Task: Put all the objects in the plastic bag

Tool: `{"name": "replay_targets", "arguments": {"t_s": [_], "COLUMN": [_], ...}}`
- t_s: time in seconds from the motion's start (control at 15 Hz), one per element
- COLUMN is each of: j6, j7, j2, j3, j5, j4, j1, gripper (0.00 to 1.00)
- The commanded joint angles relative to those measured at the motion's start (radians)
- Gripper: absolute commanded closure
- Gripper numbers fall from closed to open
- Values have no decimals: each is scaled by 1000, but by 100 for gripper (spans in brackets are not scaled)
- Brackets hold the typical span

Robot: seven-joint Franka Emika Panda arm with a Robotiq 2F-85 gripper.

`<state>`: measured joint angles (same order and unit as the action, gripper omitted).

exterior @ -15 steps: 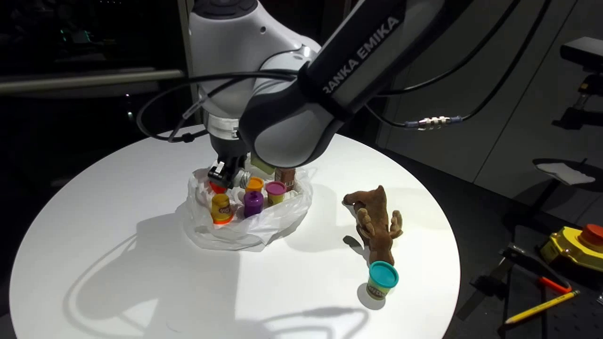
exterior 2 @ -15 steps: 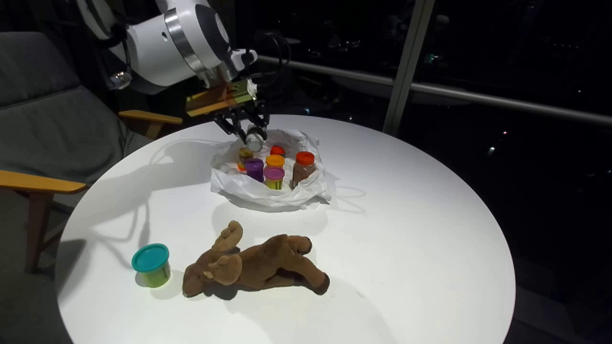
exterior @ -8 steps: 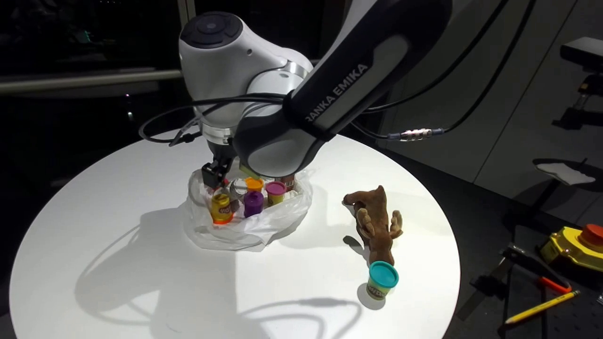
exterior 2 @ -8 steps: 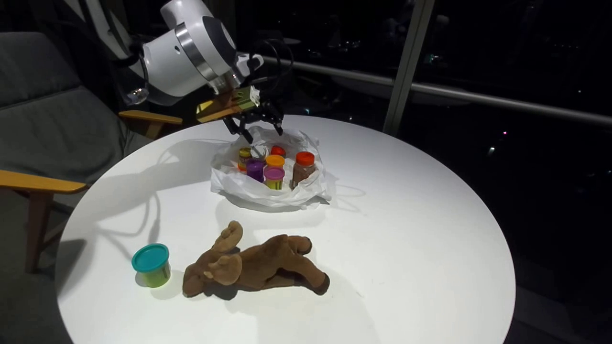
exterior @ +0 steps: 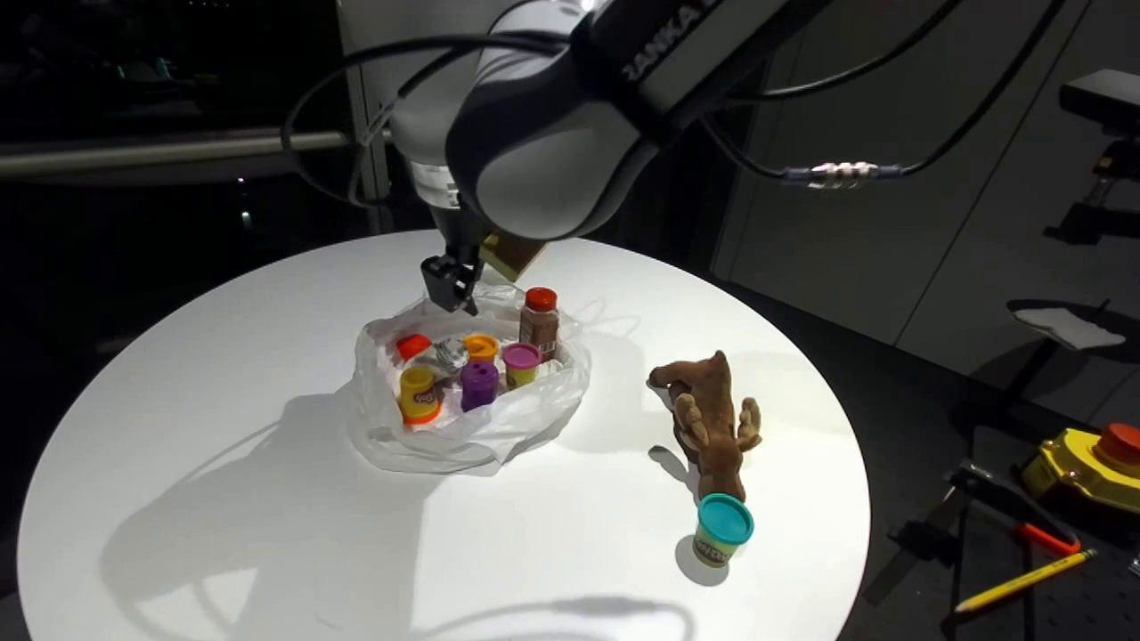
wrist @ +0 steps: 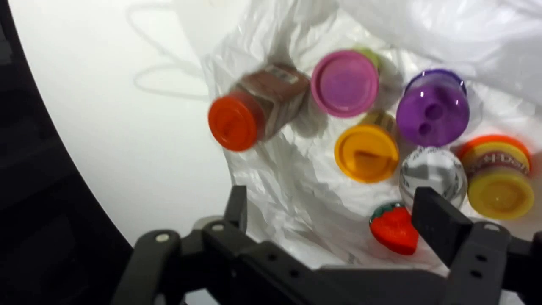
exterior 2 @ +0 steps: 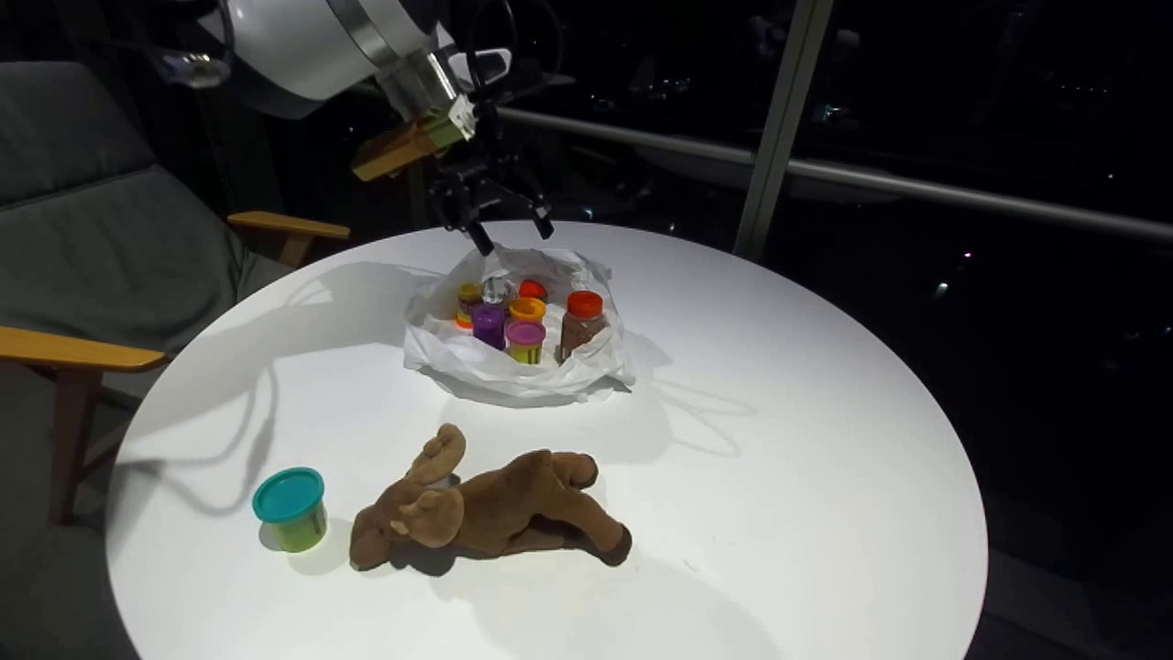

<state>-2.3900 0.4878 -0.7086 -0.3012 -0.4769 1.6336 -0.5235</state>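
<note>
Outside the plastic bag [exterior 2: 486, 376] were a plush moose [exterior 2: 513, 504] and a teal-lidded Play-Doh tub [exterior 2: 291, 511], just beside each other but apart on the round white table [exterior 2: 779, 458]. The moose promised to be light, soft and hard to damage, giving under pressure; its torso looked the best place to take hold, since a leg or antler would probably let the rest swing. The tub would likely prove stiff and smooth, heavier if filled, and apt to slip or tip; a level squeeze around its body, below the lid, seemed safest. The bag itself, thin and slack, could snag on whatever brushed it.

The moose was brown, with paler tan antlers, and its muzzle pointed toward the tub. The tub stood upright, its body green beneath the teal lid. Inside the wrinkled, whitish bag were a red-capped spice jar [wrist: 271, 103], a pink-lidded tub [wrist: 345, 83], an orange-lidded tub [wrist: 366, 153], a purple container [wrist: 432, 109], a yellow tub [wrist: 499, 182] resting on its orange lid, a clear round object [wrist: 432, 173] and a red toy strawberry [wrist: 394, 228].

The gripper [exterior 2: 513, 235] hung above the bag, its fingers spread wide with nothing between them.
</note>
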Motion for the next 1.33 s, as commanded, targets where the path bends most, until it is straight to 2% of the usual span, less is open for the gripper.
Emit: {"name": "replay_targets", "arguments": {"t_s": [0.0, 0.2, 0.47, 0.67, 0.8, 1.0, 1.27], "j6": [114, 133, 57, -62, -165, -307, -502], "j7": [31, 39, 44, 39, 17, 30, 120], "j2": [243, 376, 483, 525, 524, 495, 455], "j3": [89, 174, 262, 312, 343, 367, 319], "j5": [44, 133, 300, 448, 541, 616, 535], "j4": [240, 404, 636, 807, 885, 959, 1033], "j1": [54, 135, 235, 283, 302, 303, 242], "gripper": [0, 0, 0, 0, 0, 0, 0]}}
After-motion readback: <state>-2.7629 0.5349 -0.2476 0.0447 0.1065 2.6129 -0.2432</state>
